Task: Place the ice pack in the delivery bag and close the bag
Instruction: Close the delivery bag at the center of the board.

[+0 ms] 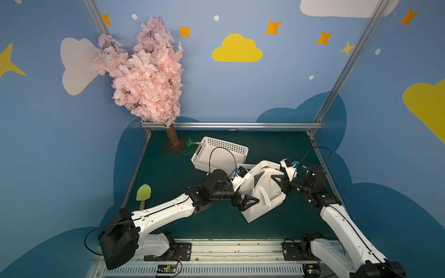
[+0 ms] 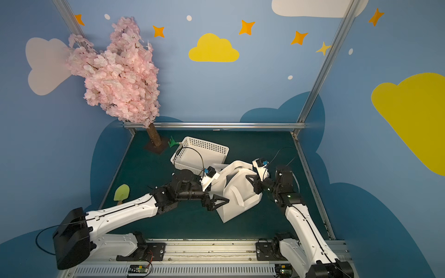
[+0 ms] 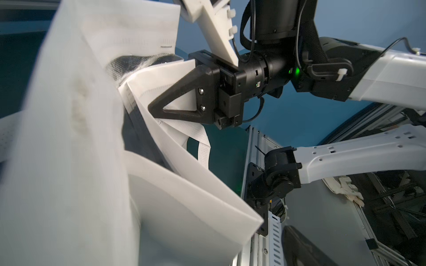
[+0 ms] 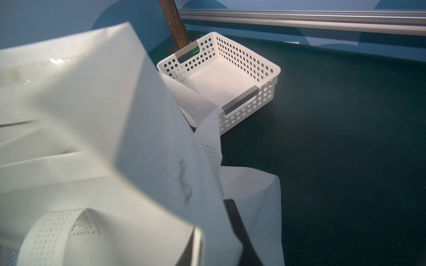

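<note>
The delivery bag (image 1: 265, 192) (image 2: 238, 190) is a crumpled white fabric tote lying tilted on the green table between both arms. My right gripper (image 1: 272, 177) (image 2: 247, 177) is shut on the bag's far rim. The left wrist view shows its black fingers pinching that white edge (image 3: 153, 108). In the right wrist view the fabric (image 4: 92, 92) covers most of the picture, and one dark finger (image 4: 237, 230) lies against it. My left gripper (image 1: 252, 201) (image 2: 222, 201) stands open against the bag's near left side. Loose handle loops (image 3: 204, 149) (image 4: 53, 230) hang free. The ice pack is hidden.
A white perforated basket (image 1: 226, 143) (image 2: 207, 145) (image 4: 260, 59) stands just behind the bag. A pink blossom tree (image 1: 147, 72) stands at the back left, with a green rake (image 1: 190, 142) beside its trunk. A green trowel (image 1: 143, 192) lies near the left edge.
</note>
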